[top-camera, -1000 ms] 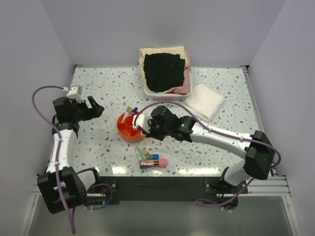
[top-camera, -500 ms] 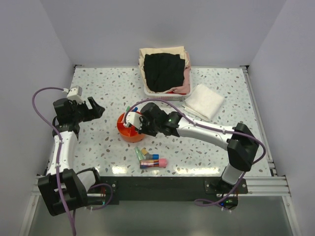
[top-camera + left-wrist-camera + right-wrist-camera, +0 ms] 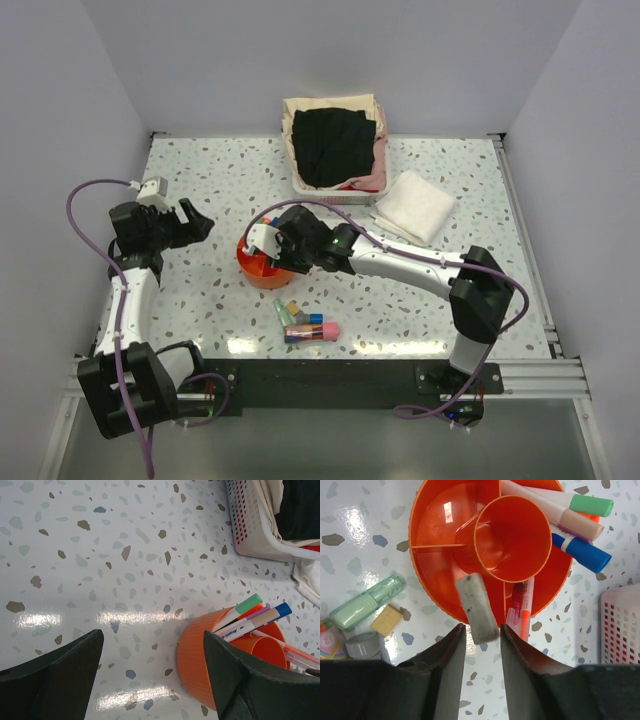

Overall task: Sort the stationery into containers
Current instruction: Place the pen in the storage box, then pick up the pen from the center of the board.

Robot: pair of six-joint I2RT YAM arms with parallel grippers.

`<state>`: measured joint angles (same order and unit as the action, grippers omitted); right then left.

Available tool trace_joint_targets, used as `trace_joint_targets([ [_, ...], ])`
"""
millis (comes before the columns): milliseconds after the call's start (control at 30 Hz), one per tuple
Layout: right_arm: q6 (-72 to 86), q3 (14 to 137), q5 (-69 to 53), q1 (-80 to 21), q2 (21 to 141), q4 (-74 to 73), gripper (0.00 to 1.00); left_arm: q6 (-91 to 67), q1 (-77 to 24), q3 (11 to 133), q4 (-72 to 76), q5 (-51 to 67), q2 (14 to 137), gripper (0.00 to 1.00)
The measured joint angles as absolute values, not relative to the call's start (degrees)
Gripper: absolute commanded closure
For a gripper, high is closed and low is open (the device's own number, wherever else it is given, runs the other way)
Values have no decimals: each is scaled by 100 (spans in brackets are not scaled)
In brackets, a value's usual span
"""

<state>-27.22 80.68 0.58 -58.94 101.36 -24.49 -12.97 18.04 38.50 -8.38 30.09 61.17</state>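
The orange tray (image 3: 435, 535) lies directly under my right gripper (image 3: 483, 626), which stands open. A grey-white eraser piece (image 3: 476, 607) hangs tilted at the fingertips, with a thin gap on each side, over the tray's near rim. Pens with green (image 3: 590, 505) and blue (image 3: 580, 550) caps lean in the tray's far compartment, and pink and orange pens (image 3: 520, 605) lie in another. From above, the right gripper (image 3: 268, 243) covers the tray (image 3: 250, 264). More stationery (image 3: 302, 322) lies in front of it: a green tube (image 3: 367, 602) and a yellow piece (image 3: 387, 620). My left gripper (image 3: 190, 222) is open and empty, left of the tray (image 3: 200, 655).
A white basket (image 3: 333, 145) of dark and pink clothes stands at the back, with a folded white cloth (image 3: 415, 205) to its right. The basket's corner (image 3: 250, 525) shows in the left wrist view. The speckled tabletop ends at a black front rail.
My right gripper has slid left over the tray and its jaws have parted, loosening the grey-white piece they were shut on. The left arm has stayed put.
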Motion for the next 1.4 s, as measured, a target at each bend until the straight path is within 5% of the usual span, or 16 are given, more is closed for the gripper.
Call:
trace_joint_targets([
  [433,-2451,8003,67,-5892,9786,-2504,61,-1321,1831,3760,-690,3072,6134,15],
  [900,-322,7133,-449,-6233,9767,-2491,64,-1339,1833,3760,-834,2663,5931,14],
  [1400,473,7205,-209,-6340,10689,-2211,54,-1332,1833,3682,-867,2519,5522,13],
])
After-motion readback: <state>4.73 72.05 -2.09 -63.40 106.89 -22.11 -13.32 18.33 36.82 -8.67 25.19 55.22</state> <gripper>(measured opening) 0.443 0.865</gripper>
